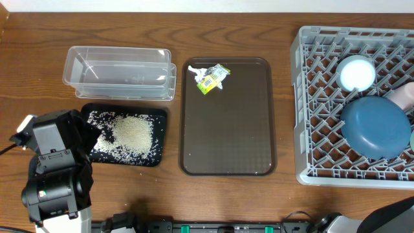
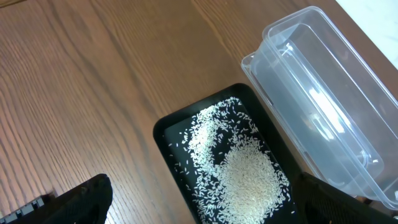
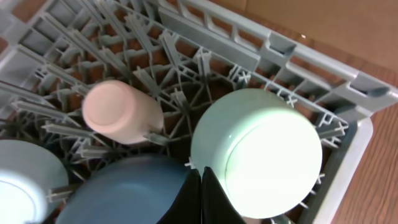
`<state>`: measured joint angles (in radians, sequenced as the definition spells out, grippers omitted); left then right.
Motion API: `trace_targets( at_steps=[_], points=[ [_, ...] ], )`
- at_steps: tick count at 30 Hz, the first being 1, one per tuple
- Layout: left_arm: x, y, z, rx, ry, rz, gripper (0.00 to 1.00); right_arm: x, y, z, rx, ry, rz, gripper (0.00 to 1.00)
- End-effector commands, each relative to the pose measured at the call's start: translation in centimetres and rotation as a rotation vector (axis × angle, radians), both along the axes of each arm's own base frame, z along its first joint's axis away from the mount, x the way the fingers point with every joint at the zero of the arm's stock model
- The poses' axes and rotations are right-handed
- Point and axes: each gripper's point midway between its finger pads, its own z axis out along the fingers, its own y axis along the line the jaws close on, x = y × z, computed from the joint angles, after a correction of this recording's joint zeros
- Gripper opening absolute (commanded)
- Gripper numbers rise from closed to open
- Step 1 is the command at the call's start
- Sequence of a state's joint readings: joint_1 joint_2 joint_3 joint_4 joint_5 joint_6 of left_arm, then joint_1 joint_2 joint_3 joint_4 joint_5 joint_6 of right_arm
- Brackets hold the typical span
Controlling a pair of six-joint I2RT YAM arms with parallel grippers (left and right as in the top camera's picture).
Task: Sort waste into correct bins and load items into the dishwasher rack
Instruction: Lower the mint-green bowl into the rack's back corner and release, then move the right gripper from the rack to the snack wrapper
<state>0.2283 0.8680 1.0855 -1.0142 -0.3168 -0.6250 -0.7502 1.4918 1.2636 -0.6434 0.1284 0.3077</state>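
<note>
The crumpled wrapper (image 1: 211, 77) lies in the far-left corner of the brown serving tray (image 1: 226, 136), which sits at the centre of the table. Its long axis runs roughly along the tray's far edge. The clear tub (image 1: 119, 71) stands just left of that corner, towards the table's far-left. The left gripper (image 2: 202, 186) is over the black tray (image 1: 157, 118), which holds the rice (image 1: 132, 133), near the left edge. Its jaws are spread wide and empty. From these jaws the wrapper lies to the right and further from the robot. The right gripper (image 3: 200, 199) is over the dishwasher rack (image 1: 323, 129) at the right edge, its fingers pressed together and empty. The left arm is judged nearer to both the wrapper and the tub.
</note>
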Motion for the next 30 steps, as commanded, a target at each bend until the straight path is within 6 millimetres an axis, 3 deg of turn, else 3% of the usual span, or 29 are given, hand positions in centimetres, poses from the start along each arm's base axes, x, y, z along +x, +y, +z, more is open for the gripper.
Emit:
trace_targets(
  at_steps=[1, 5, 14, 21, 26, 30],
  points=[
    [-0.1, 0.2, 0.5, 0.007, -0.009, 0.009, 0.94, -0.7, -0.9, -1.0, 0.023, 0.023, -0.040, 0.01],
    [-0.1, 0.2, 0.5, 0.007, -0.009, 0.009, 0.94, -2.3, -2.2, -2.3, 0.039, 0.060, -0.141, 0.01],
    [-0.1, 0.2, 0.5, 0.007, -0.009, 0.010, 0.94, -3.4, -4.1, -4.9, 0.076, 0.096, -0.189, 0.01],
    [-0.1, 0.2, 0.5, 0.007, -0.009, 0.010, 0.94, -2.0, -5.1, -7.3, 0.099, 0.083, -0.173, 0.01],
    [-0.1, 0.2, 0.5, 0.007, -0.009, 0.010, 0.94, 0.0, -5.1, -6.7, 0.106, -0.004, -0.122, 0.01],
    [-0.1, 0.2, 0.5, 0.007, -0.009, 0.010, 0.94, 0.2, -4.9, -5.8, 0.100, -0.029, -0.111, 0.01]
  ],
)
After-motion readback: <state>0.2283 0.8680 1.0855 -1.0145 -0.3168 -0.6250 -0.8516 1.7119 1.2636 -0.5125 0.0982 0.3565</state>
